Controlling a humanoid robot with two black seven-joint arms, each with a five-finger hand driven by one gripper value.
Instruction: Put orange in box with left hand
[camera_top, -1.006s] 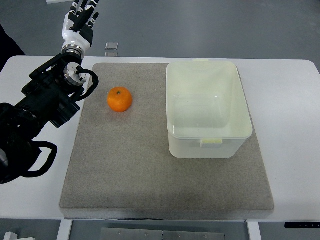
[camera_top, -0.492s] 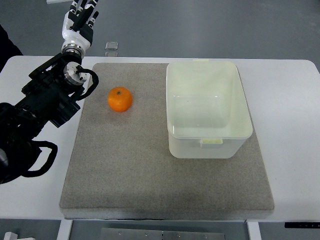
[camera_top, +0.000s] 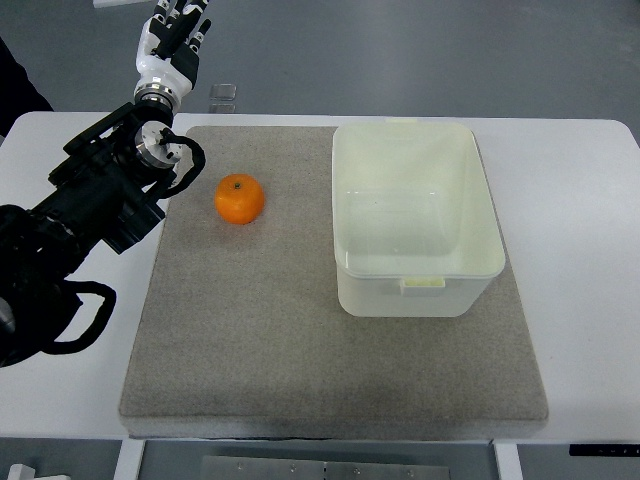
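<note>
A pale, translucent rectangular box (camera_top: 418, 215) is seen standing upright on the right half of a grey felt mat (camera_top: 280, 360), with nothing lying inside it; its bare bottom shows through the open top. A small tab is visible on the near rim of the box.

The orange (camera_top: 240, 198) is found on the mat, left of the box and well apart from it, with its stem mark turned up. It is touched by nothing.

The mat is laid on a white table (camera_top: 585, 290), which extends beyond it on the left and right. Beyond the far edge of the table a grey floor is seen, and a small clear object (camera_top: 224, 93) lies just past that edge.

The left hand (camera_top: 174, 35) is held up at the top of the view, beyond the far-left corner of the mat, away from the orange. Its fingers (camera_top: 187, 14) are stretched out, loosely together, and nothing is held by them. Its black arm enters from the left edge.
</note>
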